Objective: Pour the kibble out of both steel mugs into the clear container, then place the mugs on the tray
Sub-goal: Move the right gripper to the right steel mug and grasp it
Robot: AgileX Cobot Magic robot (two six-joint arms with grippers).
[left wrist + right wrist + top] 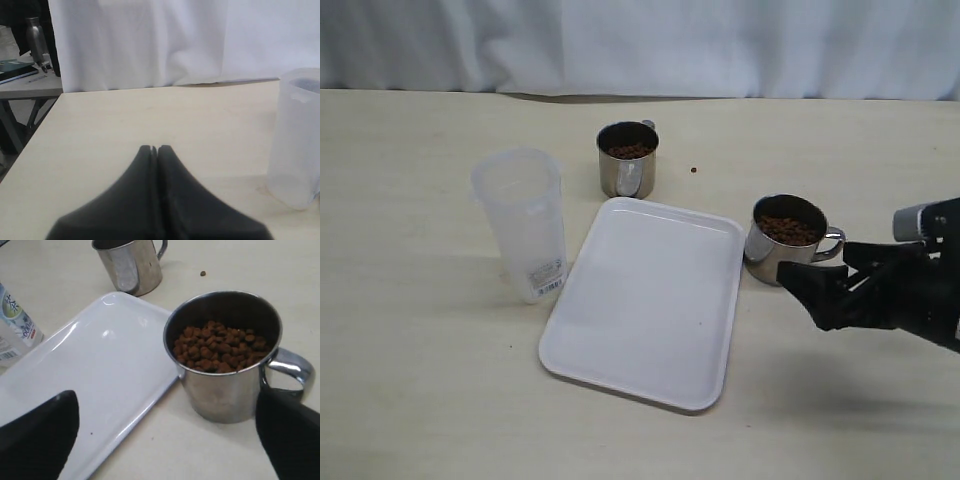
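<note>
Steel short shiny mug (766, 250) of small dark-brown kibble pellets (788, 230) toward right edge of surface (420, 400), just beside flat white plastic tray (640, 300) | right end effector (828, 270) spread open, empty, just short of its handle | left end effector (154, 150) closed, empty | risk: off-centre pinch tips mug, spilling kibble

Pale beige matte tabletop (420, 400) fills most of the exterior view. I note a creased white cloth backdrop (640, 45) hanging along its far edge, with a thin shadow line where the two meet.

In the left wrist view, past the tabletop's corner, I see a separate grey side table on dark slanted legs (22, 89). On it:
- a tall dull-grey metal bottle (36, 37), upright
- a flat dark teal book or folder (12, 70), lying near the bottle
- a thin pen-like item (37, 78), too small for me to identify.
</note>
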